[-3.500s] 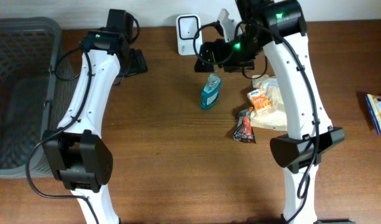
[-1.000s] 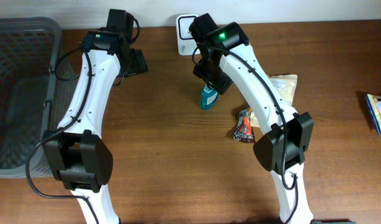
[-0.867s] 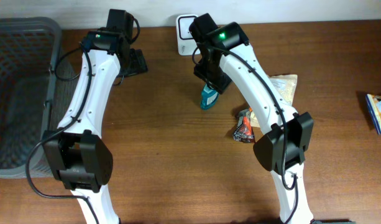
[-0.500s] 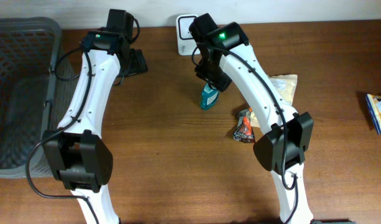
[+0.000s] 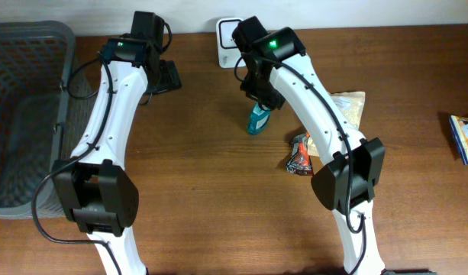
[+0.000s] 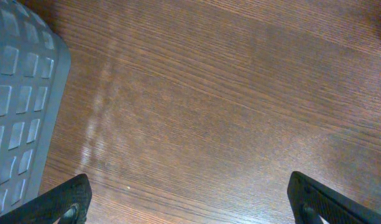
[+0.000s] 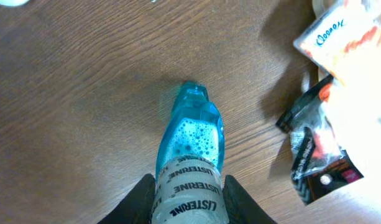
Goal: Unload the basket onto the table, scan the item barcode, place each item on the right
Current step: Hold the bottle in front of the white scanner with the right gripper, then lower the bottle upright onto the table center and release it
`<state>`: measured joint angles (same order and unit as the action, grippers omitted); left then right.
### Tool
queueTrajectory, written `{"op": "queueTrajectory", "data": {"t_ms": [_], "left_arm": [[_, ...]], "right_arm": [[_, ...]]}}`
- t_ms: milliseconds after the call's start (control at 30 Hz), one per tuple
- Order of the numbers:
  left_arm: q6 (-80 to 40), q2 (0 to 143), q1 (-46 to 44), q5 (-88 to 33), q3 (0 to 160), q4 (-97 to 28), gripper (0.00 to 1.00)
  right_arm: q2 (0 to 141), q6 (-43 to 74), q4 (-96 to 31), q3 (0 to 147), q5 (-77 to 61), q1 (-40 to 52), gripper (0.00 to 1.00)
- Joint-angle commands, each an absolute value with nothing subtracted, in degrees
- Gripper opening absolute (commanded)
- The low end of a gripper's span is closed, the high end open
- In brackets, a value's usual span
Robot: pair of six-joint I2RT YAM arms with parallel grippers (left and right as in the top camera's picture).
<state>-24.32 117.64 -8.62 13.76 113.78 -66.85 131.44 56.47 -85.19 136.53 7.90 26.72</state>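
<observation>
With the left gripper (image 6: 189, 202) held wide-jawed and empty, the mouthwash bottle (image 7: 190, 143) is pinched at its cap between the narrow jaws of the right gripper (image 7: 190, 199), upright on the worktop (image 7: 84, 93), and a slip off its slick round sides is risked on lifting.

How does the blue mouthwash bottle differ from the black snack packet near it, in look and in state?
The mouthwash bottle is clear blue, with bubbly liquid inside; the snack packet is black and orange, flat and crinkled. The bottle stands between the fingers of the right tool, which hug its capped end; the packet lies free, with no tool on it. Both are on the wooden table.
</observation>
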Motion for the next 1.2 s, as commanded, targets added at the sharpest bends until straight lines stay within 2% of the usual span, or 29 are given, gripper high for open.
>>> {"op": "queueTrajectory", "data": {"t_ms": [0,67,100,167,400,600,833,1033,1167], "left_arm": [[-25.04,118.54,-8.95,13.96,113.49,-66.94,0.99],[-25.04,118.54,-8.95,13.96,113.49,-66.94,0.99],[-25.04,118.54,-8.95,13.96,113.49,-66.94,0.99],[-25.04,118.54,-8.95,13.96,113.49,-66.96,0.99],[-25.04,118.54,-8.95,13.96,113.49,-66.96,0.99],[-25.04,118.56,-8.95,13.96,113.49,-66.96,0.99],[-25.04,118.54,-8.95,13.96,113.49,-66.94,0.99],[-25.04,118.54,-8.95,13.96,113.49,-66.94,0.99],[-25.04,118.54,-8.95,13.96,113.49,-66.94,0.99]], "right_arm": [[131.83,48.05,-85.19,136.18,13.15,26.87,0.30],[131.83,41.80,-84.95,136.18,14.50,26.87,0.29],[131.83,38.37,-84.60,136.20,14.94,26.87,0.25],[131.83,31.05,-84.25,136.46,15.64,26.87,0.23],[131.83,6.92,-81.58,136.86,15.64,26.87,0.24],[131.83,-12.78,-79.37,137.27,7.68,26.92,0.23],[131.83,-25.36,-80.68,141.16,5.78,26.89,0.23],[131.83,-35.29,-84.07,144.18,-2.15,26.70,0.23],[131.81,-40.62,-85.93,144.64,-12.47,24.77,0.23]]}}
